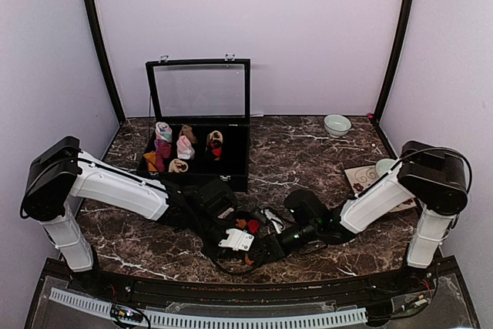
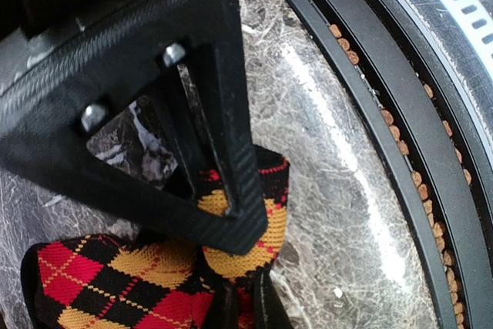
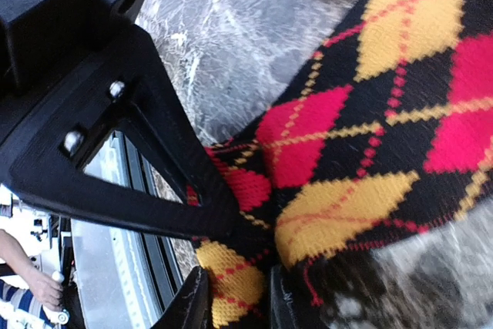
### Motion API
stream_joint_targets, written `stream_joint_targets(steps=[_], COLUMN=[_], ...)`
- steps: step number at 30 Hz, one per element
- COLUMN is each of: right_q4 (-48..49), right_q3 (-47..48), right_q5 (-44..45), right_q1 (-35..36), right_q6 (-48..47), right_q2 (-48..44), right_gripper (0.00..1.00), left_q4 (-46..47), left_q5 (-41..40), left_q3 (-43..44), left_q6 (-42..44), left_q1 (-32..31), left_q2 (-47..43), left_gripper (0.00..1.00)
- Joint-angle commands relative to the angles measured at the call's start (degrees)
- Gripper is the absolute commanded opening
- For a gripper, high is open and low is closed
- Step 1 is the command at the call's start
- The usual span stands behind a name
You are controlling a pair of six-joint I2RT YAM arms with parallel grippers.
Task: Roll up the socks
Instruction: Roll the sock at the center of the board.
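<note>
- Marble table (image 1: 308,159): fills mid frame. All the work is low centre, between the arm bases, where both arms can reach it.
- Black case (image 1: 202,180): centre-left, clear lid (image 1: 200,90) stood open. Prob the drop spot for finished rolls, so access is left free.
- L arm (image 1: 115,186) and R arm (image 1: 377,198): come in from opposite edges and meet low centre, one per sock end.
- Argyle sock (image 1: 248,226): flat on the marble between the two grippers, so it can be rolled against the tabletop. Cream pair not made out.
- Left gripper (image 2: 235,267): clenched on the argyle sock at its cuff edge. Looks like the anchor/rolling end.
- Right gripper (image 3: 235,298): yellow-diamond fabric sits between the fingers, narrow gap. Can't tell if it's pinched or let go.
- Rolled bundles (image 1: 181,148): in the case compartments, upper left of the work zone, well apart from it.
- Bowl (image 1: 337,124): upper right, not involved.
- Judgement: early in the roll, sock mostly unrolled. Slip risk if the R side is loose.
</note>
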Motion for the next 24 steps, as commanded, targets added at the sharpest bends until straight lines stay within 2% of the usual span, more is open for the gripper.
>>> stream_joint_targets(steps=[1,6,10,17,20,24], right_q4=[-12.6,-10.05,-8.05,-7.47,-8.53,-10.26], right_q3=[-6.55,-10.45,-13.93,-16.81,-15.89,-12.99], right_q5=[9.23,14.69,23.45,31.2,34.17,37.17], right_q1=[-0.37,-0.32,0.49,2.62,6.63,11.61], right_q6=[1.37,2.17,0.39,-9.67,-14.04,-16.82], right_q2=[0.54,-5.34,-15.95,-30.81,-33.05,-31.17], right_gripper=[0.26,0.25,0.38,0.36,0.36,0.35], left_q4=[-3.82,-8.02,-10.36,-16.27,-19.34,-25.4], left_q5=[-2.06,0.8,6.73,15.02,17.55,23.86], left_q3=[-2.77,-0.37,1.05,5.79,8.7,13.65], left_q6=[-0.31,-0.47,-1.59,-3.32,-3.41,-3.48], left_q1=[0.98,2.92,6.09,10.34,11.26,13.54], left_q2=[1.99,3.54,4.36,8.52,11.67,16.3], left_gripper=[0.0,0.0,0.0,0.0,0.0,0.01])
